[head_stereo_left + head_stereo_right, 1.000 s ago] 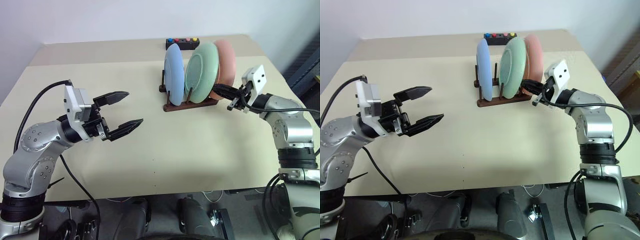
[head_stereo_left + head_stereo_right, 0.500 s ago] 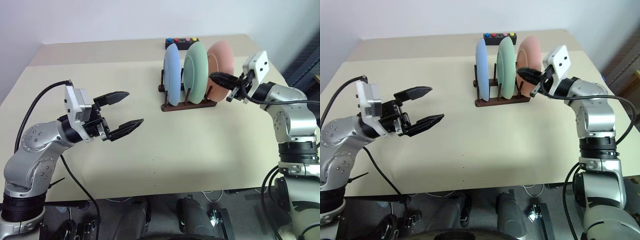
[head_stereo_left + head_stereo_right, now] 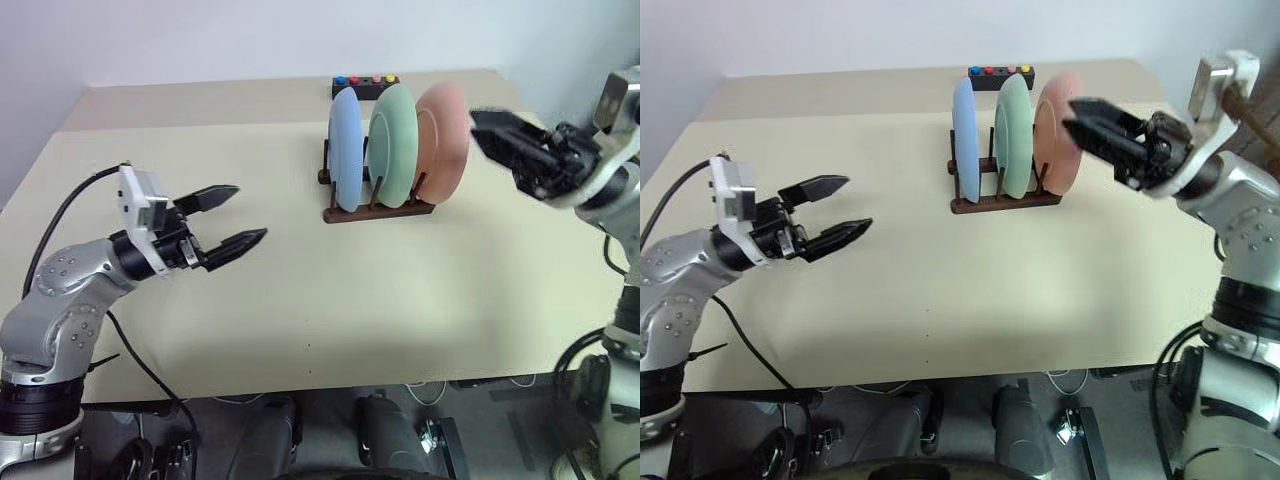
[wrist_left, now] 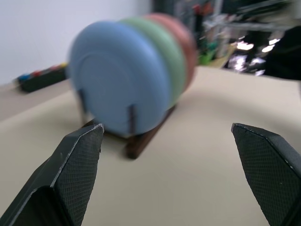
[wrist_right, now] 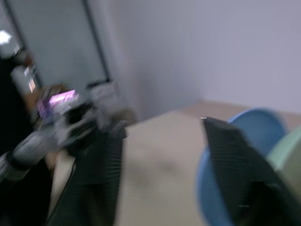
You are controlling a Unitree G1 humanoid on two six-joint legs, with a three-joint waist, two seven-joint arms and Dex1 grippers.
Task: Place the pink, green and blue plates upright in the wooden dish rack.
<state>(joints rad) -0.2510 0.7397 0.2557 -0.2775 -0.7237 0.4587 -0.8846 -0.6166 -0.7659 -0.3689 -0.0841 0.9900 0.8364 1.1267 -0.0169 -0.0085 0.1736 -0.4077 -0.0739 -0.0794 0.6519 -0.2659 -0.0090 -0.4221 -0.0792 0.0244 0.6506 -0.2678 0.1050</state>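
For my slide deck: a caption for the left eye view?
Blue, green and pink plates upright in the wooden rack.

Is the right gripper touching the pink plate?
Apart. In the left eye view, the right gripper hangs beside the pink plate, bare table showing between them.

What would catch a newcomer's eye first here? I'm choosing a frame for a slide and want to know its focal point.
The eye goes first to the three plates standing upright in the wooden dish rack at the table's far middle: the blue plate, the green plate and the pink plate, in a row from left to right. Next come the right gripper, jaws open beside the pink plate and not touching it, and the left gripper, open over bare table.
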